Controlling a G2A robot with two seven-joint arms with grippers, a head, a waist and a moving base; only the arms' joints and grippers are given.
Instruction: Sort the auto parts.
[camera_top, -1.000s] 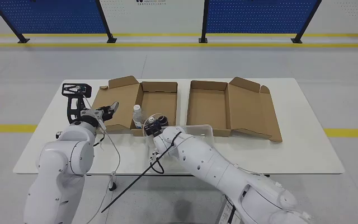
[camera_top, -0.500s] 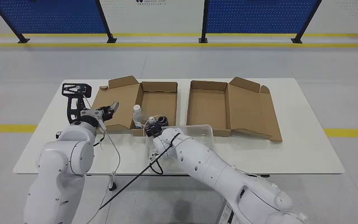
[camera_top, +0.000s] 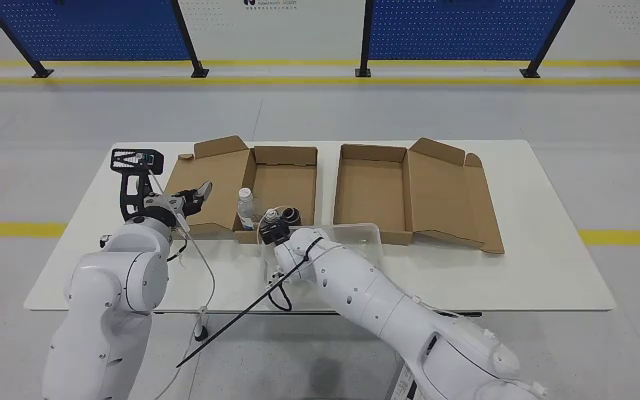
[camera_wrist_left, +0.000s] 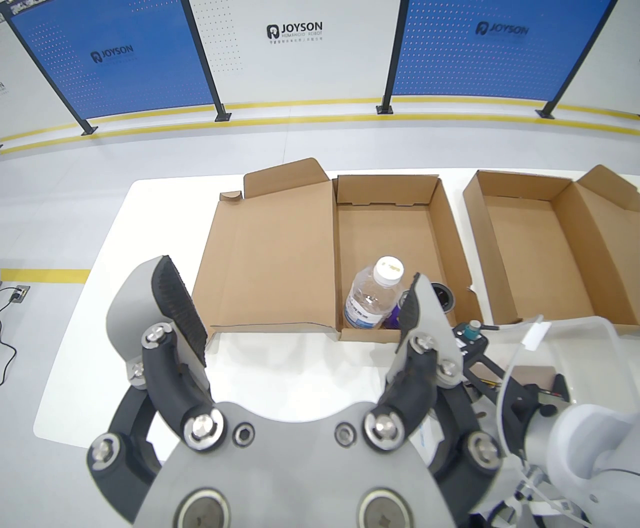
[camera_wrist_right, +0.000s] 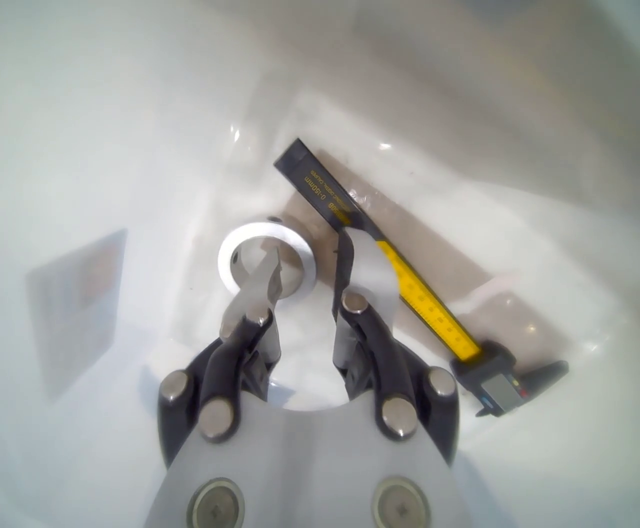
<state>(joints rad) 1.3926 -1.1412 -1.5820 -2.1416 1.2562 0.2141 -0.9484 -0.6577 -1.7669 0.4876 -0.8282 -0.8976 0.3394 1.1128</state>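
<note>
Over the white worktop, as seen from above, a black open-framed bracket is held up on the left arm's wrist at the far left. Just to its right the left end effector is held over the folded-out lid of the left brown cardboard box. It is released, its ribbed black pads spread wide with nothing between them. In the lower left corner of that box's tray a clear plastic bottle with a white cap is stood upright. A short dark cylindrical part is placed near it on the right, against the lower wall. Below the two boxes, near the centre of the frame, a transparent plastic bin is set on the worktop, with the right arm's wrist at its left end. Within the bin the right end effector is seen unclenched. One finger is dipped into the hole of a silver metal ring lying flat on the bin's floor. The other finger is placed outside the rim, so the ring's wall is straddled but not pinched. Just beside the ring a black digital caliper with a yellow scale is laid flat. Further right, a second brown cardboard box is laid open, its lid spread toward the right edge.
</note>
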